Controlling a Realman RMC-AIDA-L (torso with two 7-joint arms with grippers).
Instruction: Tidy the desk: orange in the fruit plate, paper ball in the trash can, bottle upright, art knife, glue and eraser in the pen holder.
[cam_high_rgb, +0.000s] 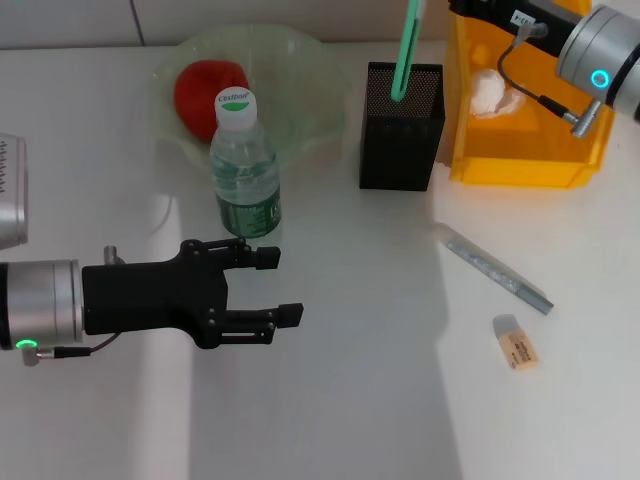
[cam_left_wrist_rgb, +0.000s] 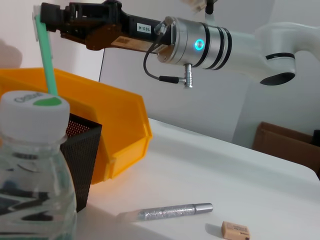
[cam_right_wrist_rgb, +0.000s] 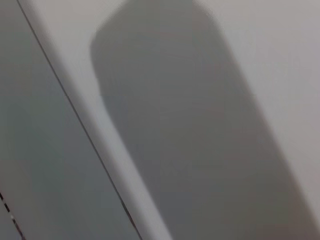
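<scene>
Reaching in from the left over the white tabletop (cam_high_rgb: 330, 400), the left pincer (cam_high_rgb: 278, 286) stands spread wide and holds nothing, its black fingers (cam_high_rgb: 262, 256) just short of the upright bottle (cam_high_rgb: 245, 170), which stands with its white cap on beside the pale green fruit plate (cam_high_rgb: 320, 90). A red-orange fruit, seemingly the orange (cam_high_rgb: 205, 88), lies in that plate behind the bottle. To the right stands the black mesh pen holder (cam_high_rgb: 402, 140), and a green stick-like tool (cam_high_rgb: 406, 50) hangs into it; in the left wrist view its top sits gripped in the right pincer (cam_left_wrist_rgb: 46, 17), clamped narrow above the holder. Just beside the holder is the yellow trash can (cam_high_rgb: 520, 160), with the white paper ball (cam_high_rgb: 488, 92) lying inside. Nearer on the tabletop, a silvery pen-shaped item (cam_high_rgb: 497, 270) lies at a slant, well apart from the holder, and the eraser (cam_high_rgb: 516, 342) lies near its lower end.
</scene>
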